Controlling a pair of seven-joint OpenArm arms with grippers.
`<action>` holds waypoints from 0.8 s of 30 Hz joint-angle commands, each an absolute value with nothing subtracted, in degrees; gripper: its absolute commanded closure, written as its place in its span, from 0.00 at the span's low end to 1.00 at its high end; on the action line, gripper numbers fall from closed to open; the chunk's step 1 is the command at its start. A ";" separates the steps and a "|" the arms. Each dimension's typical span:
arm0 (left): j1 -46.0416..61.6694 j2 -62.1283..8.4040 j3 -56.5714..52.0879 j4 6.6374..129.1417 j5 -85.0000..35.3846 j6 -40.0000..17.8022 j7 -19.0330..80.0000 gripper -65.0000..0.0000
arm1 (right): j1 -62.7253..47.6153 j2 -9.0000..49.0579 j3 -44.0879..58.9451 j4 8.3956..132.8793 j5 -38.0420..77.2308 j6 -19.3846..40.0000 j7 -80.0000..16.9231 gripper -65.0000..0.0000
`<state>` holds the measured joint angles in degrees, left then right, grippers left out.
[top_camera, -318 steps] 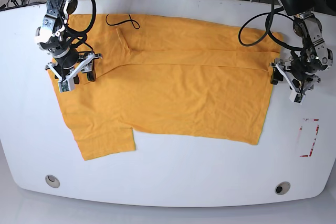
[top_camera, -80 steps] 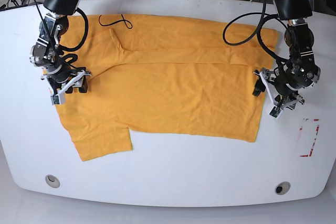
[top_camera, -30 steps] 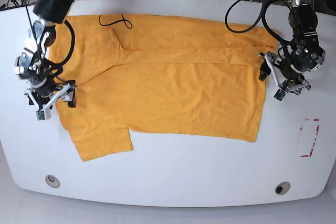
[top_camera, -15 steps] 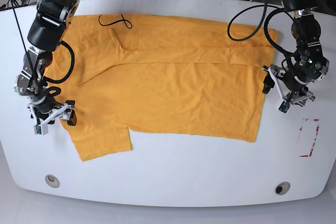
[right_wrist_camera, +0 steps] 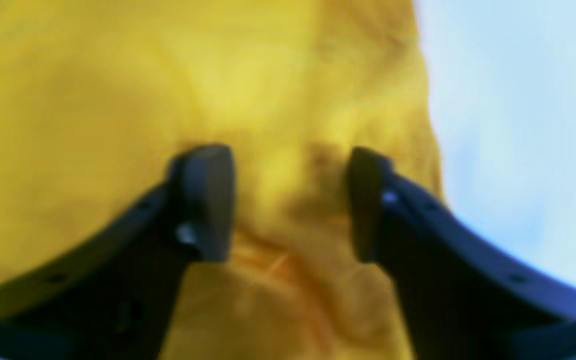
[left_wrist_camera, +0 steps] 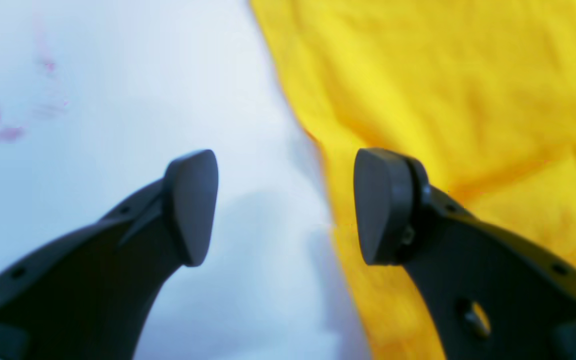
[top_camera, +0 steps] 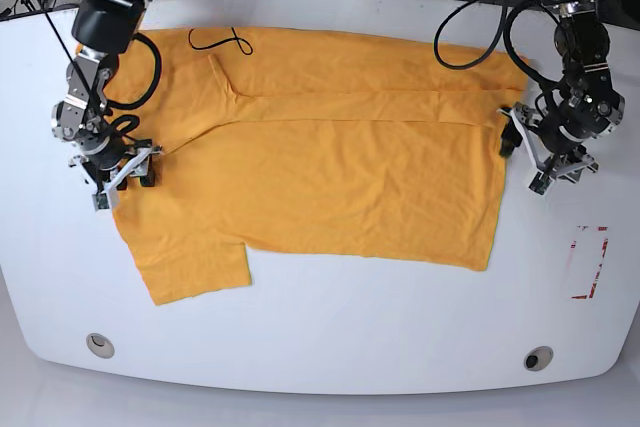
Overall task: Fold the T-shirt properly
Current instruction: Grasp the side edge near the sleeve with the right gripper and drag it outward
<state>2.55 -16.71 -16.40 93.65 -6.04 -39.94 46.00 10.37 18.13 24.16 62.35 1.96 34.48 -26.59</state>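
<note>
Orange-yellow T-shirt (top_camera: 330, 157) spread flat on the white surface (top_camera: 330, 327), collar end toward 9 o'clock.
Left end effector (left_wrist_camera: 285, 207) straddles the hem edge at 3 o'clock, its 2 fingers apart, gripping nothing. Right end effector (right_wrist_camera: 290, 202) sits low on the cloth at 9 o'clock, fingers apart with a fabric ridge between them; whether it grips, I cannot tell.

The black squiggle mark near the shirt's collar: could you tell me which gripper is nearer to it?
Right. The right gripper sits at the T-shirt's edge below the squiggle mark; the left gripper is across the shirt.
</note>
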 commanded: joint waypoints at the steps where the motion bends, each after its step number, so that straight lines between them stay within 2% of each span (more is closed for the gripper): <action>1: 2.91 -17.15 -16.32 94.63 -6.29 -40.00 45.73 0.39 | 8.92 18.44 24.36 65.31 0.96 34.88 -28.58 0.65; 8: 4.00 -16.19 -15.84 96.01 -5.47 -40.00 45.62 0.39 | 8.08 20.28 23.37 62.78 3.67 34.85 -28.35 0.92; 12: 5.00 -15.68 -15.45 96.72 -5.06 -40.00 45.51 0.40 | 7.03 20.69 23.47 63.73 4.47 35.09 -28.40 0.92; 16: 6.56 -15.15 -14.85 97.81 -4.42 -40.00 45.31 0.40 | 4.60 20.37 24.05 67.44 5.26 35.77 -29.48 0.83; 18: 7.36 -15.55 -15.33 97.54 -4.16 -40.00 44.99 0.39 | 0.93 19.74 25.15 74.43 7.16 37.04 -32.13 0.53; 22: 7.35 -15.76 -15.80 97.78 -4.31 -40.00 45.01 0.39 | -0.23 19.54 25.23 77.35 8.08 37.34 -33.68 0.38; 24: 7.24 -15.90 -16.33 97.81 -4.50 -40.00 45.10 0.39 | -0.62 19.54 25.09 78.57 8.36 37.52 -34.31 0.35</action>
